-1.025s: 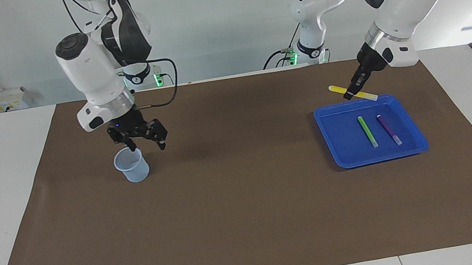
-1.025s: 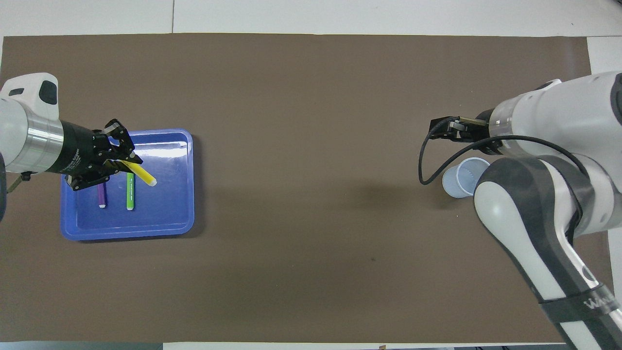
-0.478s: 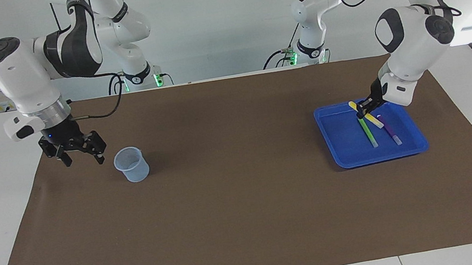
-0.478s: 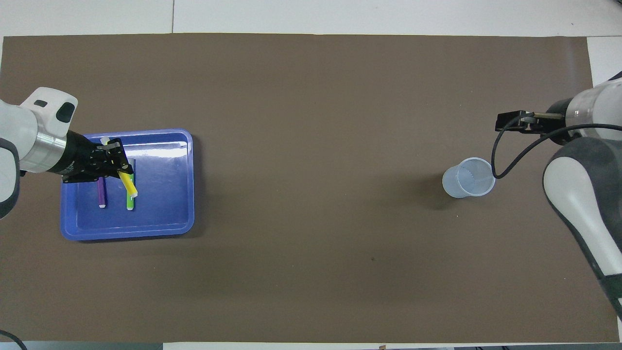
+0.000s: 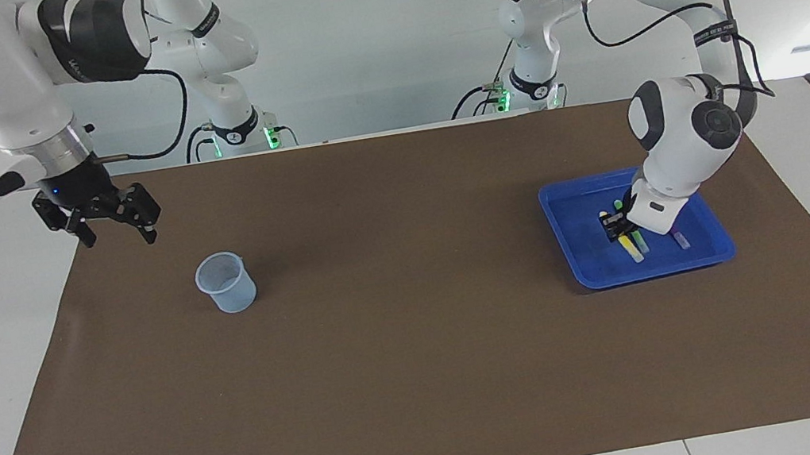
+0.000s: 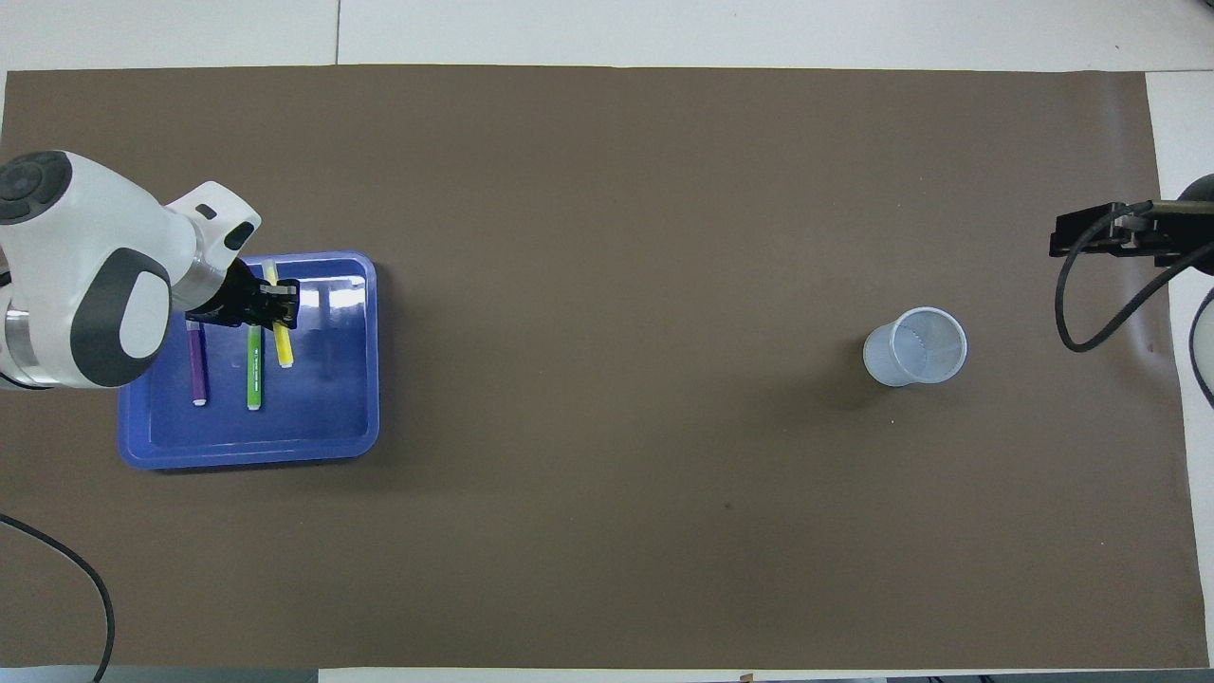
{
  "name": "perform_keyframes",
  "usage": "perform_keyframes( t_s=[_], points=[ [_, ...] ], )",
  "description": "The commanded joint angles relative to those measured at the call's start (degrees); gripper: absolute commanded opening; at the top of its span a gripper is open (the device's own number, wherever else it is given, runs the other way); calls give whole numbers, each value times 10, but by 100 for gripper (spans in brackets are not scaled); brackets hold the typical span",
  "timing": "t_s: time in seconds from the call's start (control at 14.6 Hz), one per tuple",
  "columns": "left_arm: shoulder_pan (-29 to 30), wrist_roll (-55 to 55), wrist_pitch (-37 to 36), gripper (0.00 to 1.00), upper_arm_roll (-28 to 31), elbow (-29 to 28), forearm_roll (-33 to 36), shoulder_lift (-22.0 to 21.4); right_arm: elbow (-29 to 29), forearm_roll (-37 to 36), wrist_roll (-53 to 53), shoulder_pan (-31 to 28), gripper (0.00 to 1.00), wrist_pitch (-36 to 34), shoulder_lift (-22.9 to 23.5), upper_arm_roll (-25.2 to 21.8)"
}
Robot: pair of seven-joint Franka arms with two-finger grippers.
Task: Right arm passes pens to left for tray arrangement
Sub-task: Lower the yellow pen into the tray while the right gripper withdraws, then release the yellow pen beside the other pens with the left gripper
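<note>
- Facing view: my left pincer (image 5: 618,226) is low inside the blue tray (image 5: 574,230) at the right of the frame, clenched on the yellow pen (image 5: 631,249). The pen points toward the lower edge of the frame. I cannot tell if it already rests on the tray floor.
- Facing view: the green pen (image 5: 640,240) lies just beside the yellow one, and only the tip of the purple pen (image 5: 681,239) shows past my wrist.
- Facing view: my right pincer (image 5: 111,221) hangs at the upper left of the frame, released and carrying nothing, above the edge of the brown mat (image 5: 421,337). The cup (image 5: 226,283) stands lower in the frame, apart from it. This arm is still moving away.
- Overhead view: at the left of the frame the three pens lie side by side in the tray (image 6: 332,427): purple (image 6: 197,365), green (image 6: 253,370), yellow (image 6: 281,327), with my left pincer (image 6: 275,304) on the yellow one. The cup (image 6: 914,346) at the right looks empty; my right pincer (image 6: 1091,232) is at the right edge.
- I judge this is the last placing step. Next I should let the pen go gently, then lift straight up, so I do not disturb the green pen.
</note>
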Motion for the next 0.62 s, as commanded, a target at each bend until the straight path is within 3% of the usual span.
perform_keyframes(
  t_s=[0.0,0.55],
  points=[
    [-6,5,12,0,3,1,19,11,13,-15,-4,-2,100,-31,-6,9],
    [-4,-1,-69,0,3,7,18,8,16,-10,16,-4,100,-65,-13,45]
  ],
)
